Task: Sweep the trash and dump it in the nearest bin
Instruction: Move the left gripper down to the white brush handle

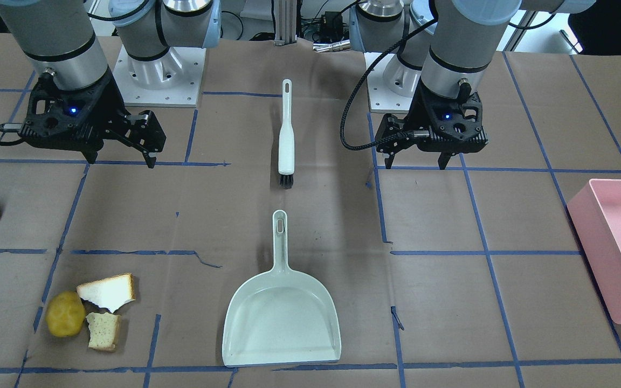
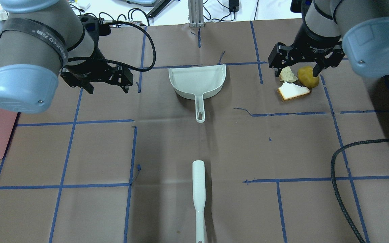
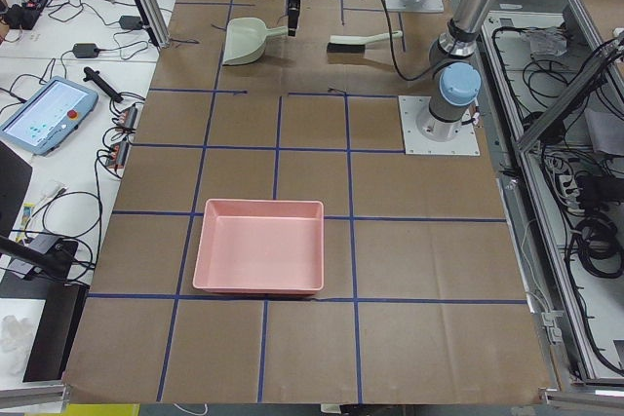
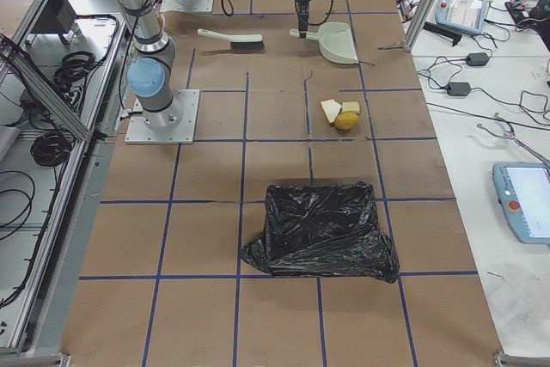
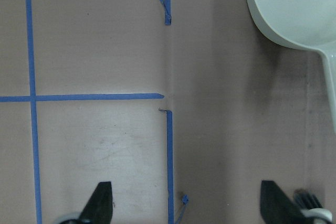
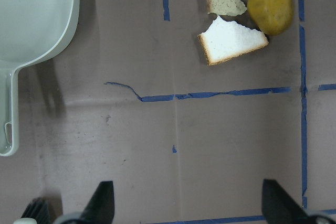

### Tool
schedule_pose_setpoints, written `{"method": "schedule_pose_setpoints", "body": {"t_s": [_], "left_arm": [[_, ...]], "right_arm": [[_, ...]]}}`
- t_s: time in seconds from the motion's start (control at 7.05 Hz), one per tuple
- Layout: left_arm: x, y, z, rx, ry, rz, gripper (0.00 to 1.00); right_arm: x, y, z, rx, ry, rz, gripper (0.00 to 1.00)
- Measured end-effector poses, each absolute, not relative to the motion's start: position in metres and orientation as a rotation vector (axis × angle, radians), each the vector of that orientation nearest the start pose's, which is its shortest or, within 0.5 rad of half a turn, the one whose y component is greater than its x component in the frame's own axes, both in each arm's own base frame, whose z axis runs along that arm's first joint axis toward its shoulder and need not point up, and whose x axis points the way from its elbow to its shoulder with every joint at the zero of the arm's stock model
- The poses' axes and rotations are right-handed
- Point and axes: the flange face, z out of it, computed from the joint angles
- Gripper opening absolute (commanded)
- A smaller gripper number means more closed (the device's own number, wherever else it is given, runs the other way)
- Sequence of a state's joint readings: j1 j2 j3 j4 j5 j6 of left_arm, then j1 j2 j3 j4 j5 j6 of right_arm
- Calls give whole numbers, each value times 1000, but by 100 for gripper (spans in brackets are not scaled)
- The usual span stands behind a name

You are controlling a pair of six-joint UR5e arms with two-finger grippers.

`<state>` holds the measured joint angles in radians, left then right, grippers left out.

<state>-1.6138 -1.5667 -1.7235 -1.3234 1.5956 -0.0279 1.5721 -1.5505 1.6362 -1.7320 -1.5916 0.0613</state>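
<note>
- Left claw [image 1: 415,161] & right claw [image 1: 121,157] seen w/ fingers apart, nothing held;
- trash [image 1: 107,292] found on surface [image 1: 504,302], robot's rt side, fwd of right claw, well apart;
- brush [image 1: 285,140] laid betw. claws, long axis pointing at robot; dustpan [image 1: 282,318] beyond it;
- right claw judged nearer trash.

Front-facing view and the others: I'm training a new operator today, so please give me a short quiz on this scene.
1. True or false: the left gripper has the brush between its fingers.
2. Multiple choice: how many scraps make up the trash? A two, B three, C four.
3. Fill in: the bin nearest the trash is lined with a ___ bag.
Key: 1 false, the brush lies untouched; 2 B; 3 black.
</note>
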Motion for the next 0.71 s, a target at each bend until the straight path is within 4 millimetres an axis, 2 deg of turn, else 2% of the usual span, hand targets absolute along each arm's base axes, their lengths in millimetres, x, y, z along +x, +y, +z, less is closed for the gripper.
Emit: {"method": "schedule_pose_setpoints", "body": {"t_s": [0.43, 0.71], "left_arm": [[-151, -487, 431, 20, 3117, -132, 100], [-151, -486, 429, 4, 3115, -181, 100]], "right_arm": [[132, -506, 464, 97, 3158, -128, 100], [132, -507, 465, 97, 3157, -136, 100]]}}
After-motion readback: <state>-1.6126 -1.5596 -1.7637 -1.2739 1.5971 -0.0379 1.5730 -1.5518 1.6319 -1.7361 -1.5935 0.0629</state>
